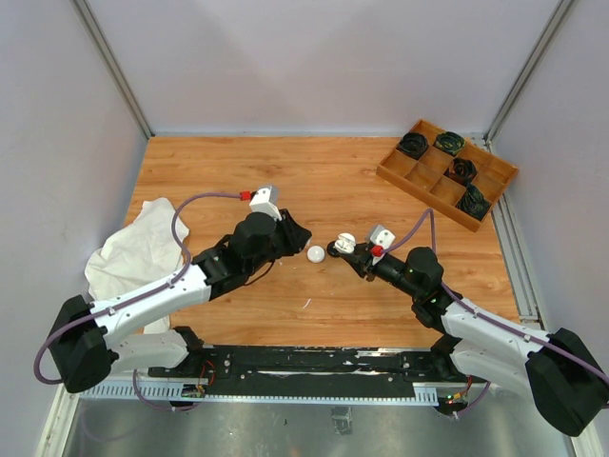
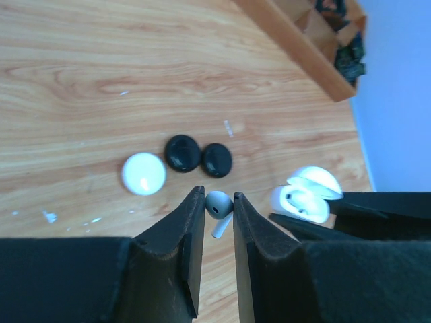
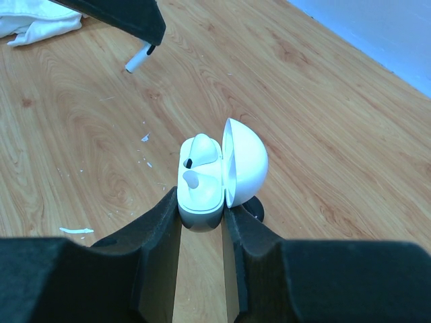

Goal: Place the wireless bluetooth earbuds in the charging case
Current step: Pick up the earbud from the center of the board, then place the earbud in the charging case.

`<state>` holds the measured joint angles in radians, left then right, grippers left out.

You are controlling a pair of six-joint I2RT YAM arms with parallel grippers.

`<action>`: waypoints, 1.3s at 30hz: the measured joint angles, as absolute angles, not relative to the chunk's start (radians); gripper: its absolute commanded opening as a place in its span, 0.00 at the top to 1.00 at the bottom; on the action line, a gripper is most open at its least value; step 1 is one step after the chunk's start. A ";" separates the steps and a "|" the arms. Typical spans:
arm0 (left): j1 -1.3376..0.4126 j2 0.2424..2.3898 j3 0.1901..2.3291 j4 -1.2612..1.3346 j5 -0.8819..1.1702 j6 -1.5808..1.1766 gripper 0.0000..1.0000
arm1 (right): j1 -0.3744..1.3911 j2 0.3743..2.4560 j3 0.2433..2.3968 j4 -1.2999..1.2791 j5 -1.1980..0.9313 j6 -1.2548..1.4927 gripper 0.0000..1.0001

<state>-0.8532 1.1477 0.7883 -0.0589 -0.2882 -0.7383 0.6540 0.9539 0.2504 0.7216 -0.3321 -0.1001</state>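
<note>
Left wrist view. Inspector: State the location and orientation of the loose earbud.
Technician: The white earbud (image 2: 217,205) sits between the fingertips of the left claw (image 2: 218,195), which is clamped on its bulb. It is off the counter (image 2: 101,67). The long axis runs along the stem. The bulb points toward the camera and the stem points down, away from the camera, slightly left.
Inspector: Confirm from the right wrist view.
Technician: The stem sticks out below the left fingers at a slant, white tip lowest.
Inspector: Charging case?
Technician: The white charging case (image 3: 200,185) is gripped at its base by the right claw (image 3: 201,212), closed on both sides. The lid (image 3: 246,161) stands open on the right. A second earbud (image 3: 201,148) is seated in the far pocket. The case is just beside the held earbud, not touching it.
Inspector: Surroundings?
Technician: Two black discs (image 2: 182,153) (image 2: 217,160) and a white puck (image 2: 143,173) lie on the counter beyond the left claw. A wooden tray (image 1: 423,198) sits at the far right corner and a white cloth (image 1: 128,252) at the left edge.
</note>
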 measured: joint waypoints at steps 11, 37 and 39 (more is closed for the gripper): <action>-0.995 1.097 0.705 0.228 -0.406 -0.718 0.76 | 0.654 0.954 0.249 0.743 -0.332 -0.082 0.99; -1.184 1.310 0.667 0.673 -0.580 -0.530 0.76 | 0.654 0.941 0.237 0.768 -0.332 -0.058 0.99; -1.185 1.320 0.656 0.709 -0.591 -0.513 0.76 | 0.654 0.941 0.237 0.770 -0.332 -0.056 0.98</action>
